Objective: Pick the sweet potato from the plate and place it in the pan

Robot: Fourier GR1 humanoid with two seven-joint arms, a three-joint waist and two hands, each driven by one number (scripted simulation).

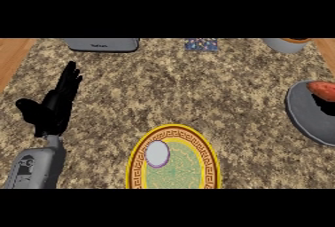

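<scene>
The task looks done to me: the potato [322,90] lies in the pan [304,119] at the counter's [196,80] right edge, not on the plate [213,166]. My left hand [57,104] rests open; the right hand is only partly seen.

The left hand [57,106] shows at the view's left side above the tabletop, black and open. Its fingers [68,77] are straight, held together and pointing away from the robot, and the thumb is spread out to the left. The grey forearm [36,168] enters from the lower left corner.
</scene>
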